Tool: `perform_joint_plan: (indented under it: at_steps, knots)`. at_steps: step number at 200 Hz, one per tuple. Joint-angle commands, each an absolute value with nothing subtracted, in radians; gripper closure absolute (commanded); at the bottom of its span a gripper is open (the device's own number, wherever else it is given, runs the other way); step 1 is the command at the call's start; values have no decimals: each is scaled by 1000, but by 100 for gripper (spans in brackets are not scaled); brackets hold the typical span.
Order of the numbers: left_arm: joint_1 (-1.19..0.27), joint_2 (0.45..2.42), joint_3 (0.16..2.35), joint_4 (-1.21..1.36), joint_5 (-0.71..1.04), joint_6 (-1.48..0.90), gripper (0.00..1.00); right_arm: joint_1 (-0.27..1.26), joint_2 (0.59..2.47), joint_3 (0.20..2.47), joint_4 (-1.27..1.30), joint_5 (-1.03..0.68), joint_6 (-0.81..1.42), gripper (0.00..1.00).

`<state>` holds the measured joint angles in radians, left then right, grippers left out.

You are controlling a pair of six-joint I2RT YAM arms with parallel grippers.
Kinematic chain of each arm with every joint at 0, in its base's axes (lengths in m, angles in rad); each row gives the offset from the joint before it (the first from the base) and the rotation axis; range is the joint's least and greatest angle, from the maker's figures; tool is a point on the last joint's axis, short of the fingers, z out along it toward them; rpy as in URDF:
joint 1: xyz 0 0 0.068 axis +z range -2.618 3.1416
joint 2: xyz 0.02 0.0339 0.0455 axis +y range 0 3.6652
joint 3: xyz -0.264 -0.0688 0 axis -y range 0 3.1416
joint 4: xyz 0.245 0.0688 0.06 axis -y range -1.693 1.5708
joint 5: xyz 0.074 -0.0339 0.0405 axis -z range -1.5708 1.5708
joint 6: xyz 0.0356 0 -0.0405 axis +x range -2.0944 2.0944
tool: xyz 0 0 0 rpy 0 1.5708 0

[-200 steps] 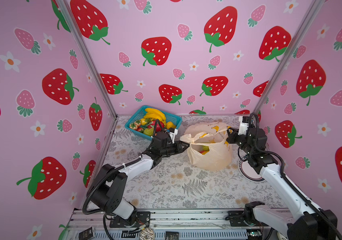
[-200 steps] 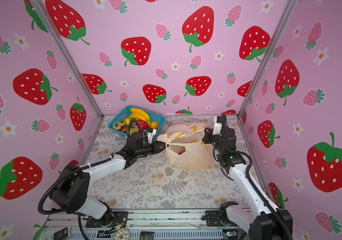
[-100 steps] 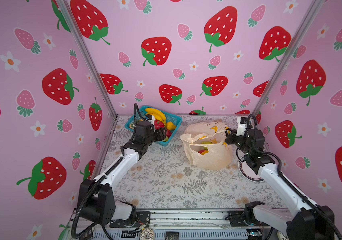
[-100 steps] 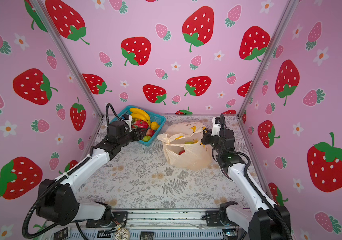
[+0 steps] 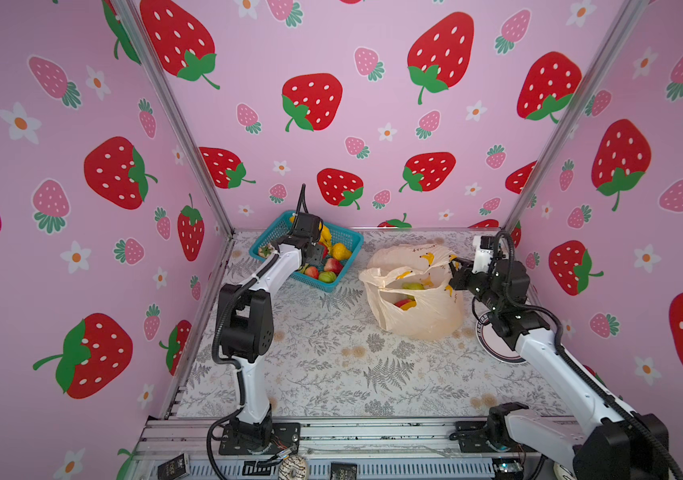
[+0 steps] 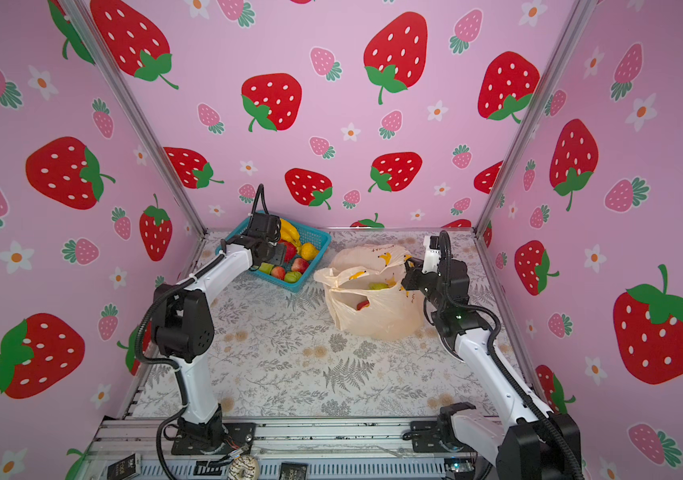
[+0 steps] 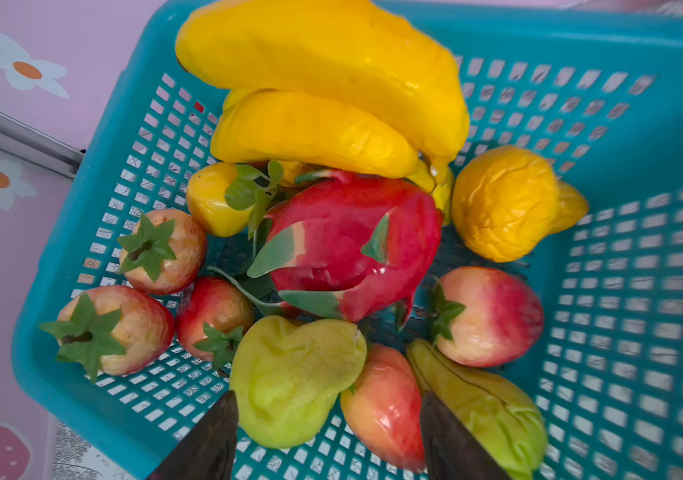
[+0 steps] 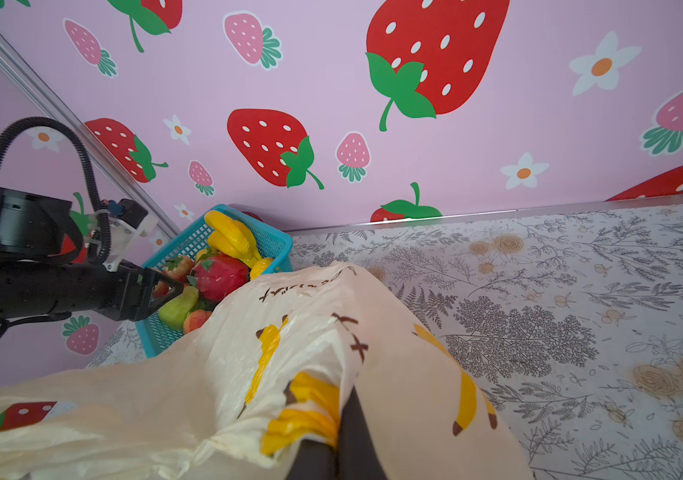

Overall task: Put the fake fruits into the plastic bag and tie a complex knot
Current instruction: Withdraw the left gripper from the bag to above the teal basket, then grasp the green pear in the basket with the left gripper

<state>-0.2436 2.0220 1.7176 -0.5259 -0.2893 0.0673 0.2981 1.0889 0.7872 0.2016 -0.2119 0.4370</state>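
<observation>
Your left gripper [image 7: 327, 405] hangs part open and empty over the teal plastic mesh basket [image 7: 643, 291] of shiny plastic fake fruits [image 7: 348, 245]. Right of it sits the thin pale-peach plastic bag [image 5: 418, 318], a few fruits inside. Your right gripper [image 8: 333, 451] pinches its edge tight.

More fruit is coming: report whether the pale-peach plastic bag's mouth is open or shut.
Open. The pale-peach plastic bag gapes in both top views, fruit showing inside; right gripper pinches its rim.
</observation>
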Motion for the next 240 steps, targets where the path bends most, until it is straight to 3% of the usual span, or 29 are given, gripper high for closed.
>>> perform_joint_plan:
  at_steps: [1, 93, 180, 240]
  knots:
    - [-240, 2067, 1824, -650, -378, 152, 30, 293, 1073, 775, 229, -231, 449, 100]
    - [-244, 2223, 1959, -696, -397, 170, 35, 293, 1069, 770, 233, -239, 452, 100]
    - [-242, 2271, 1983, -692, -462, 183, 46, 293, 1063, 763, 235, -243, 454, 100]
    - [-244, 2236, 1964, -687, -472, 172, 65, 293, 1057, 762, 235, -240, 454, 100]
